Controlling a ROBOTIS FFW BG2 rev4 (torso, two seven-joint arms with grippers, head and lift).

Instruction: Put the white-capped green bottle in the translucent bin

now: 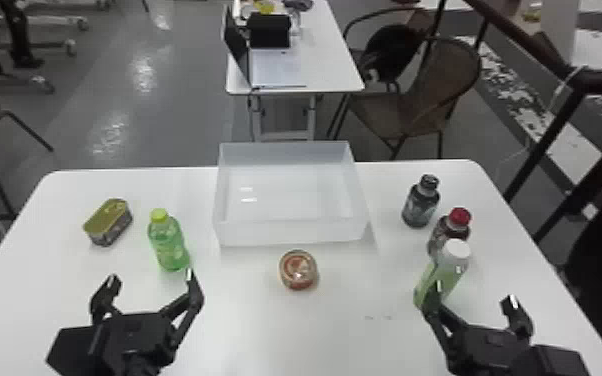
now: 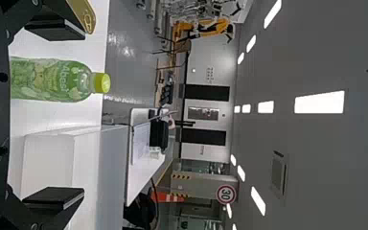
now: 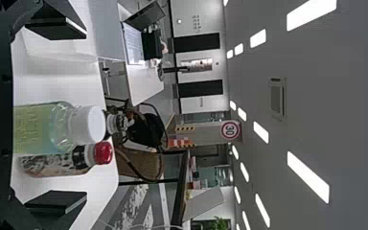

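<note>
The right pincer (image 1: 476, 295) has its fingers spread apart over the counter (image 1: 345, 340), whose side edge runs down to its right. To its left, a stretch of white surface reaches to the round tin (image 1: 298, 270); the translucent bin (image 1: 290, 232) stands ahead-left, close to the far edge. The white-capped green bottle (image 1: 445, 272) stands upright just ahead, in line with the opening between the fingers. Close behind it is the red-capped bottle (image 1: 457, 218), then the black-capped bottle (image 1: 419, 205). The left pincer (image 1: 151, 277) hangs open before the yellow-capped bottle (image 1: 167, 245).
</note>
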